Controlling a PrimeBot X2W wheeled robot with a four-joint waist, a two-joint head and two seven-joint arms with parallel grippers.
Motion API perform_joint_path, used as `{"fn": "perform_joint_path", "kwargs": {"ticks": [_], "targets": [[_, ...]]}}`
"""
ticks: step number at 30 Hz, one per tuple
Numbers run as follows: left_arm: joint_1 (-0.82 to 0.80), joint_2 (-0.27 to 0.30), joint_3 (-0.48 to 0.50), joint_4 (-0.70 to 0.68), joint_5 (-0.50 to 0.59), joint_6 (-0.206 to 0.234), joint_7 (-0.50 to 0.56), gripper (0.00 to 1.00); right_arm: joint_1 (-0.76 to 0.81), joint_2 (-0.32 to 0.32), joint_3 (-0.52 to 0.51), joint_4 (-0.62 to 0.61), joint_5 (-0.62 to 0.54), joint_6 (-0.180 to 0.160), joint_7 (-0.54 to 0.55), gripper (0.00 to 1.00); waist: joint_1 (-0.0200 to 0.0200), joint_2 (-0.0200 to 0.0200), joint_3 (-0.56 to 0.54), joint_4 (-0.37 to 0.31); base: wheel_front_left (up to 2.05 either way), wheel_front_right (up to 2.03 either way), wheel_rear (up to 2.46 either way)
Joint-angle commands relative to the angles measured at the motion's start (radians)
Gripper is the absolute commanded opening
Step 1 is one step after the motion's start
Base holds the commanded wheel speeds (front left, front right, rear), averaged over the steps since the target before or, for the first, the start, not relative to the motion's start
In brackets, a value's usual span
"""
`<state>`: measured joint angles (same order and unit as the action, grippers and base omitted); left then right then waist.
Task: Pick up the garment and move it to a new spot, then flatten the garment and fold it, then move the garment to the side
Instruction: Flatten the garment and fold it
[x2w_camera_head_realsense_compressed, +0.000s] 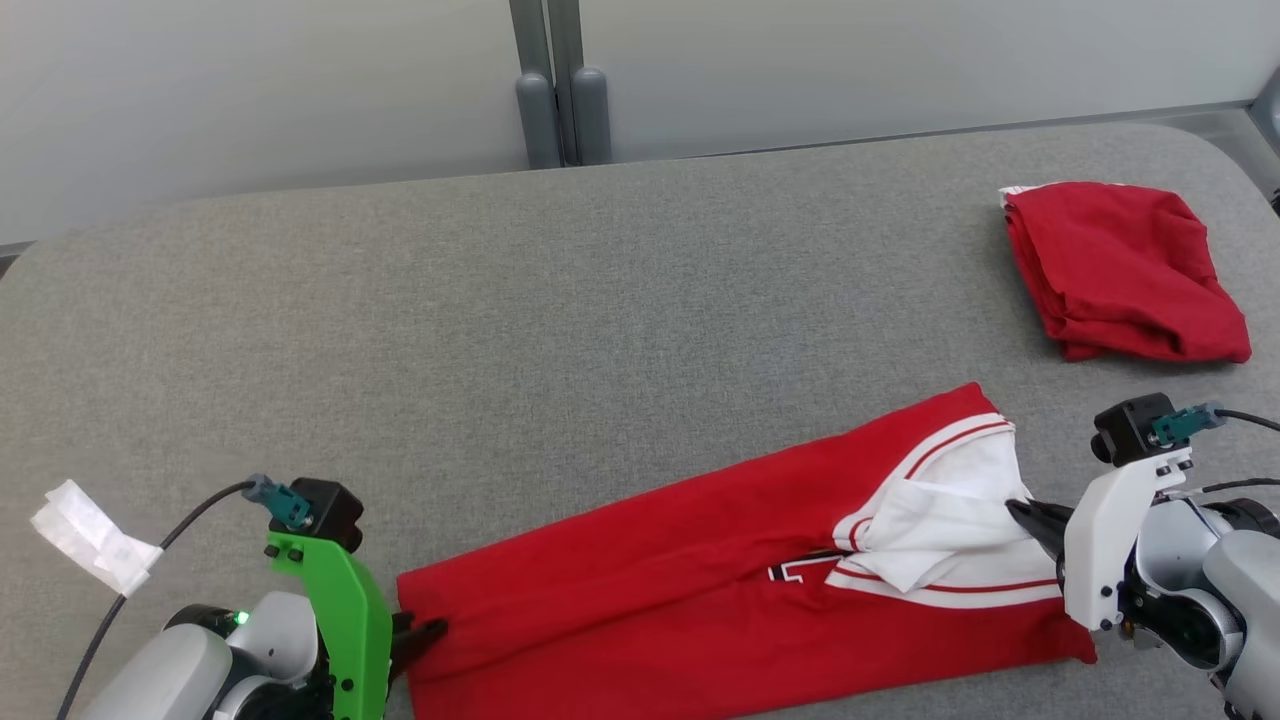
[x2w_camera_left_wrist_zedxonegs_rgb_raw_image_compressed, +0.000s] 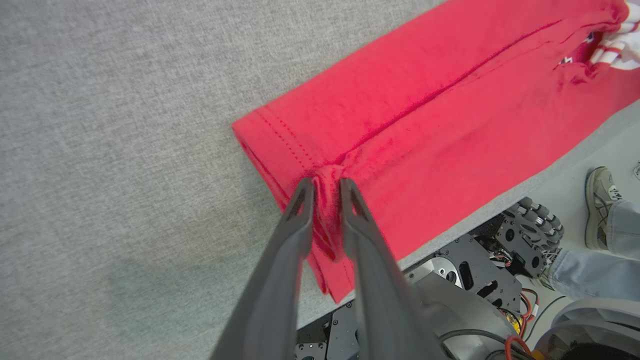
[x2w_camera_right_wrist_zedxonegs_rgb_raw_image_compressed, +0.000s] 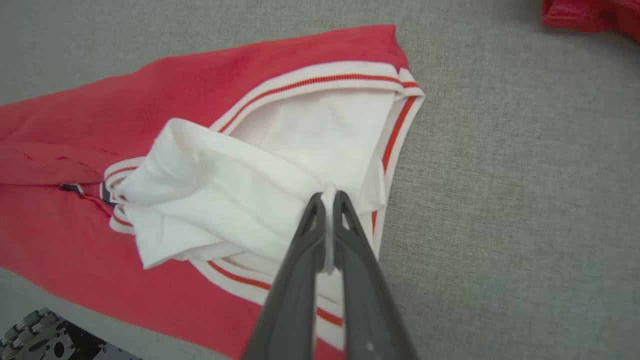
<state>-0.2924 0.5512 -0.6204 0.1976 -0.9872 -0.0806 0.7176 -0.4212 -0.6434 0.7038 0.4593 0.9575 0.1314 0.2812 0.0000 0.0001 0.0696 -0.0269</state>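
Two ends of the garment (x2w_camera_head_realsense_compressed: 650, 590), one for each of my hands. It lies as a long red strip along the near edge of the desk (x2w_camera_head_realsense_compressed: 500, 330), hem to my left and white-trimmed neck to my right. It looks already folded lengthwise.

My left hand (x2w_camera_left_wrist_zedxonegs_rgb_raw_image_compressed: 327, 187) is clamped on a small ridge of the red hem, which bunches up between the fingers. My right hand (x2w_camera_right_wrist_zedxonegs_rgb_raw_image_compressed: 326, 197) is closed tight on a thin fold of the white inner cloth at the neck opening.

I judge that I hold both ends so the strip stays taut and square while it settles, which would keep the next fold, end over end, clean.

Another red garment (x2w_camera_head_realsense_compressed: 1120, 270) sits folded at the far right, well apart from this one, so I take that side as the place for finished pieces.
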Motion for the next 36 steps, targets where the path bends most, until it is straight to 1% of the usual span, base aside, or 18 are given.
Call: {"fn": "perform_joint_path", "kwargs": {"ticks": [1,4,8,11,14,16,17,18,20,22,24,25,26,28,30,33,36], "targets": [[0.015,0.013,0.004,-0.001,-0.002,-0.003,-0.003,1.00,0.019,-0.011,-0.010,-0.011,0.010,-0.002,0.010,1.00,0.0000,-0.0001,-0.008,0.005,0.00,0.00,0.00],[0.016,0.026,0.019,-0.017,0.012,0.010,-0.027,1.00,0.050,-0.023,-0.033,-0.041,0.019,-0.001,0.020,1.00,0.0000,-0.0001,-0.019,0.009,0.00,0.00,0.00],[0.020,0.049,0.054,-0.050,0.054,0.043,-0.109,1.00,0.099,-0.046,-0.082,-0.092,0.028,-0.001,0.003,1.00,0.0000,-0.0001,-0.036,0.014,0.00,0.00,0.00],[0.040,0.054,0.101,-0.083,0.098,0.078,-0.230,1.00,0.137,-0.060,-0.148,-0.130,0.002,-0.001,-0.063,1.00,0.0000,-0.0001,-0.051,0.016,0.00,0.00,0.00],[0.071,0.042,0.140,-0.103,0.143,0.115,-0.366,1.00,0.180,-0.044,-0.235,-0.155,-0.043,-0.001,-0.178,1.00,0.0000,-0.0001,-0.067,0.018,0.00,0.00,0.00],[0.093,0.033,0.176,-0.120,0.181,0.149,-0.486,1.00,0.212,-0.007,-0.309,-0.175,-0.086,-0.001,-0.279,1.00,0.0000,-0.0001,-0.071,0.020,0.00,0.00,0.00],[0.101,0.038,0.182,-0.125,0.213,0.159,-0.533,1.00,0.221,0.006,-0.340,-0.180,-0.109,-0.001,-0.320,1.00,0.0000,-0.0001,-0.072,0.020,0.00,0.00,0.00],[0.112,0.041,0.190,-0.132,0.252,0.174,-0.600,1.00,0.237,0.034,-0.379,-0.188,-0.130,-0.001,-0.370,1.00,0.0000,-0.0001,-0.074,0.021,0.00,0.00,0.00],[0.149,0.009,0.224,-0.141,0.279,0.211,-0.724,1.00,0.266,0.099,-0.436,-0.209,-0.167,-0.001,-0.450,1.00,0.0000,-0.0001,-0.077,0.023,0.00,0.00,0.00],[0.183,-0.008,0.248,-0.140,0.304,0.239,-0.835,1.00,0.288,0.156,-0.490,-0.229,-0.207,-0.001,-0.500,1.00,0.0000,-0.0001,-0.079,0.023,0.00,0.00,0.00],[0.221,-0.033,0.263,-0.129,0.316,0.257,-0.914,1.00,0.311,0.212,-0.539,-0.243,-0.246,-0.001,-0.524,1.00,0.0000,-0.0001,-0.080,0.023,0.00,0.00,0.00],[0.232,-0.043,0.272,-0.128,0.324,0.265,-0.938,1.00,0.321,0.233,-0.556,-0.246,-0.265,-0.001,-0.530,1.00,0.0000,-0.0001,-0.080,0.024,0.00,0.00,0.00],[0.244,-0.057,0.282,-0.125,0.336,0.269,-0.958,1.00,0.334,0.251,-0.570,-0.246,-0.299,-0.001,-0.535,1.00,0.0000,-0.0001,-0.081,0.026,0.00,0.00,0.00],[0.267,-0.087,0.308,-0.123,0.358,0.280,-0.977,1.00,0.356,0.292,-0.596,-0.243,-0.325,-0.001,-0.542,1.00,0.0000,-0.0001,-0.082,0.033,0.00,0.00,0.00],[0.288,-0.122,0.334,-0.121,0.388,0.277,-0.983,1.00,0.373,0.303,-0.608,-0.240,-0.367,-0.001,-0.545,1.00,0.0000,-0.0001,-0.081,0.038,0.00,0.00,0.00],[0.313,-0.180,0.392,-0.130,0.438,0.251,-0.983,1.00,0.392,0.314,-0.613,-0.220,-0.414,-0.001,-0.546,1.00,0.0000,-0.0001,-0.078,0.042,0.00,0.00,0.00],[0.339,-0.237,0.436,-0.112,0.490,0.207,-0.983,1.00,0.391,0.318,-0.612,-0.190,-0.443,-0.001,-0.546,1.00,0.0000,-0.0001,-0.076,0.047,0.00,0.00,0.00]]}}
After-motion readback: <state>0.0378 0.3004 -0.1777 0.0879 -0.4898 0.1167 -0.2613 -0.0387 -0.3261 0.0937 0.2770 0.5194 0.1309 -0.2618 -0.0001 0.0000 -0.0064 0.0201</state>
